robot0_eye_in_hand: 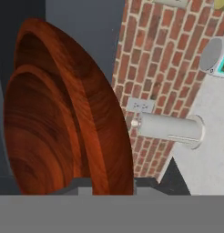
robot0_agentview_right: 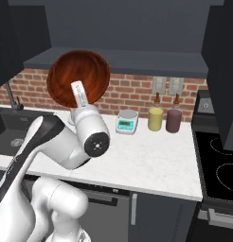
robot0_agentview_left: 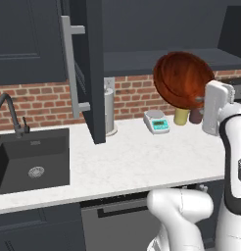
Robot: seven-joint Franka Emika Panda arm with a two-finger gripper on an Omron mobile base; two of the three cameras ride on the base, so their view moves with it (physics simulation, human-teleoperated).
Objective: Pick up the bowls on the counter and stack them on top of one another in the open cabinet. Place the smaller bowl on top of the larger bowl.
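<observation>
The larger bowl (robot0_agentview_left: 183, 78) (robot0_agentview_right: 78, 75), glossy reddish-brown, hangs tipped on edge in the air above the white counter (robot0_agentview_left: 142, 162) (robot0_agentview_right: 147, 151), at about the height of the open cabinet's shelf (robot0_agentview_left: 137, 61) (robot0_agentview_right: 137, 61). My gripper (robot0_agentview_left: 203, 101) (robot0_agentview_right: 79, 100) is shut on its lower rim. In the hand view the bowl (robot0_eye_in_hand: 63, 113) stands edge-on right above my gripper (robot0_eye_in_hand: 111, 182). The cabinet's door (robot0_agentview_left: 95, 73) with its silver bar handle (robot0_agentview_left: 68, 63) swings out to the left. The smaller bowl sits inside the larger one.
On the counter by the brick wall stand a white scale (robot0_agentview_left: 156, 121) (robot0_agentview_right: 127, 121), a yellow jar (robot0_agentview_left: 181, 116) (robot0_agentview_right: 155, 119), a dark jar (robot0_agentview_left: 195, 115) (robot0_agentview_right: 173, 120) and a paper towel holder (robot0_agentview_left: 109, 110) (robot0_eye_in_hand: 168, 129). A black sink (robot0_agentview_left: 32, 157) lies left, a stove (robot0_agentview_right: 218, 165) right.
</observation>
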